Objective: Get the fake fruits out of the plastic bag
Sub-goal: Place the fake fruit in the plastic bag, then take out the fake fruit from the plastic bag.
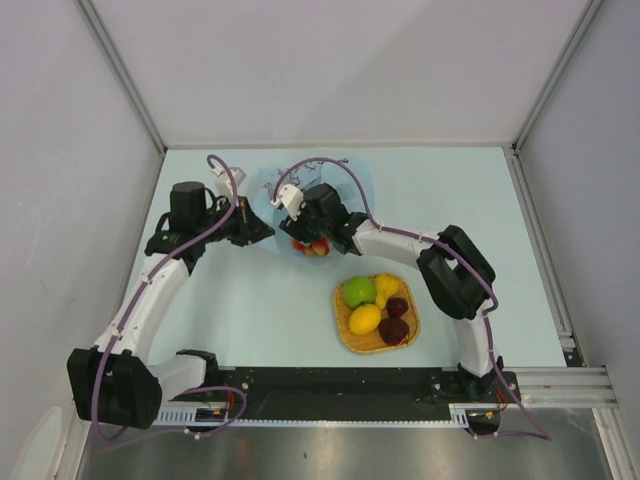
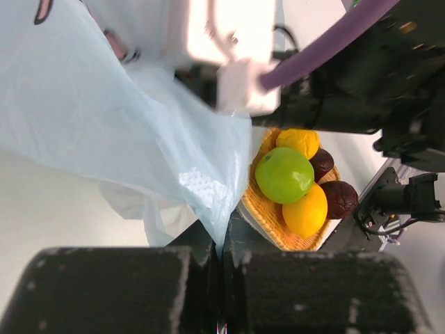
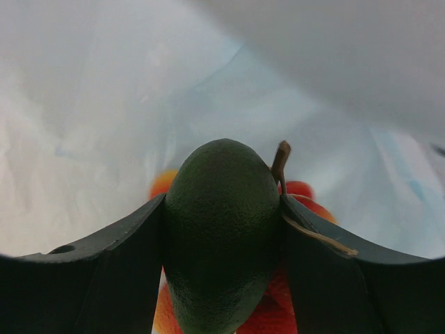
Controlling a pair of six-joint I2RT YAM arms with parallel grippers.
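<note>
The light-blue plastic bag (image 1: 265,188) lies at the table's middle back, and my left gripper (image 1: 264,229) holds its edge. In the left wrist view the bag's film (image 2: 125,132) runs down into the left gripper (image 2: 222,242), which is shut on it. My right gripper (image 3: 224,203) reaches inside the bag (image 3: 104,104), its jaws around a dark green oval fruit (image 3: 222,236) with a brown stem. A red-orange fruit (image 3: 302,193) lies under it, also seen from above (image 1: 312,247). Green (image 1: 360,291), yellow (image 1: 365,319) and dark red (image 1: 394,330) fruits rest in the tray.
The orange woven tray (image 1: 352,340) stands right of centre, close to the right arm's elbow (image 1: 455,270). In the left wrist view the tray (image 2: 268,217) sits just beyond the bag. Frame rails border the table on both sides.
</note>
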